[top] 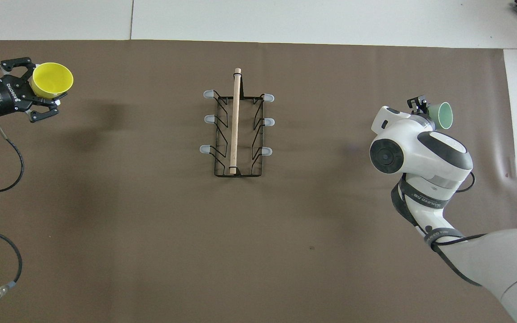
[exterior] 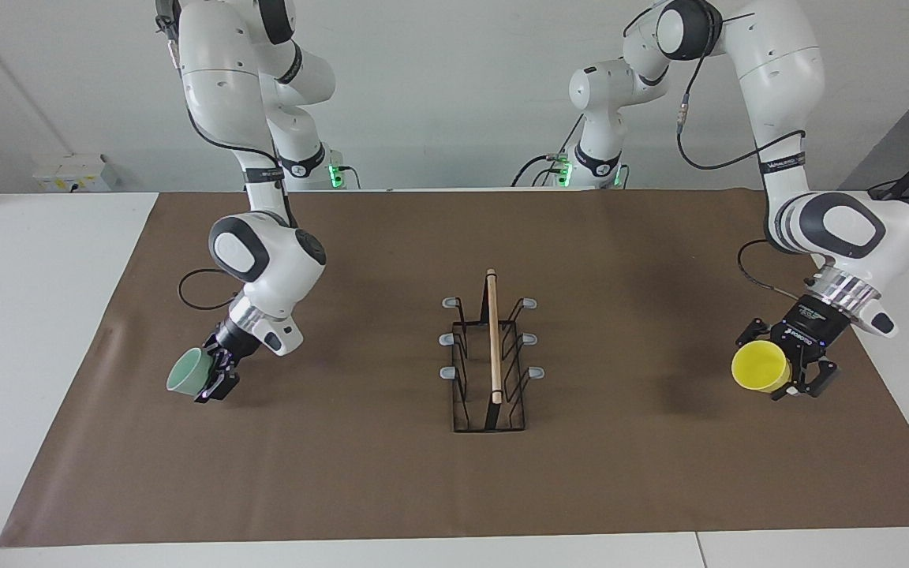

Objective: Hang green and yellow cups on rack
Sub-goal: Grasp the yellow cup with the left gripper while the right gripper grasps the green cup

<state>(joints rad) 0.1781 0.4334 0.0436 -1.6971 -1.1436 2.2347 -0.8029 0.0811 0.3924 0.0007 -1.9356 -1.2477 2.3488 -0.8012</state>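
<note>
- The rack (exterior: 490, 364) stands at the centre of the facing view on the brown table mat (exterior: 454, 489), its light wooden rod (exterior: 493, 335) running along the top.
- All six grey-tipped pegs (exterior: 450, 303) are bare; no cup hangs on the rack yet.
- The left gripper (exterior: 791, 374), at the right edge of the facing view, is clenched on the yellow cup (exterior: 759, 367). In the overhead view the same cup (top: 52, 80) sits in the upper left of the frame, its mouth turned toward the middle of the table.
- The right gripper (exterior: 216, 380), at the left of the facing view, is clamped on the mint green cup (exterior: 189, 372). In the overhead view that cup (top: 440, 114) shows at the right of the frame, partly hidden by the arm's wrist.
- Both cups appear lifted off the mat, each held well apart from the rack, one toward either end of the table.
- Progress, as I judge it: both pick-ups look done, so the task stands roughly at its midpoint.
- Left to do: carry each cup in to the rack, turn its mouth onto a peg, slip it on and let go. Neither hanging has begun.
</note>
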